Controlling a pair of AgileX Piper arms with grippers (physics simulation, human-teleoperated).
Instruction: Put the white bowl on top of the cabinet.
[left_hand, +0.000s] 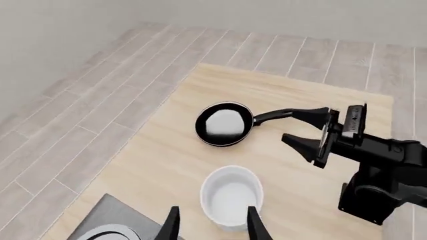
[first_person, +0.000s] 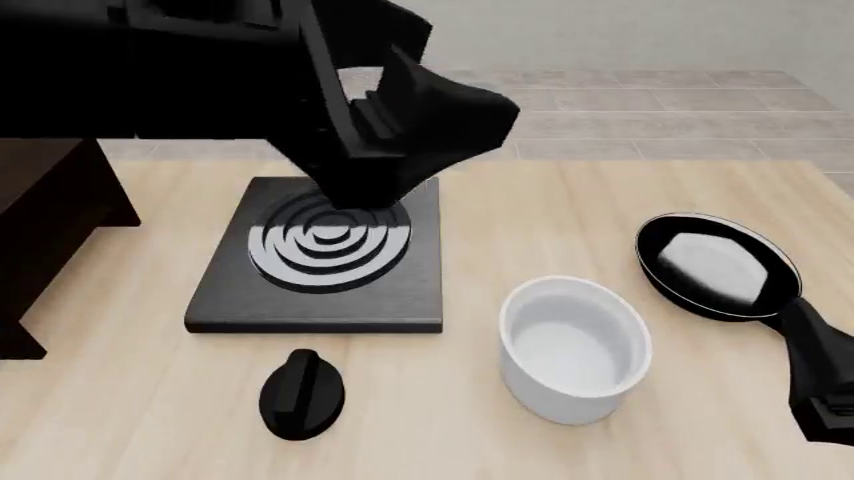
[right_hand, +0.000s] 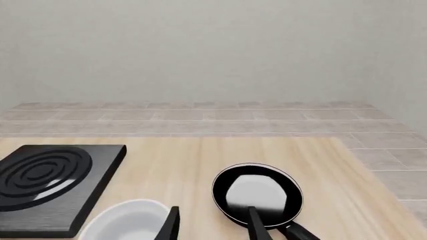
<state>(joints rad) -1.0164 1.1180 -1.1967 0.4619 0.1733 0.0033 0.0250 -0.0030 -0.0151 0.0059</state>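
The white bowl (first_person: 575, 345) stands upright and empty on the table, right of the stove plate; it also shows in the left wrist view (left_hand: 231, 192) and at the edge of the right wrist view (right_hand: 127, 221). The cabinet (first_person: 47, 215) is the dark box at the far left. My left gripper (left_hand: 213, 226) is open and empty, well above the bowl, its fingers framing the bowl. My right gripper (left_hand: 291, 125) is open and empty beside the frying pan's handle; it also shows in the front view (first_person: 817, 380) and its own view (right_hand: 212, 227).
A black frying pan (first_person: 714, 265) lies right of the bowl, handle toward my right gripper. A black stove plate (first_person: 320, 255) with silver rings sits mid-table, with a black knob (first_person: 300, 393) in front of it. My left arm (first_person: 267, 80) looms over the stove.
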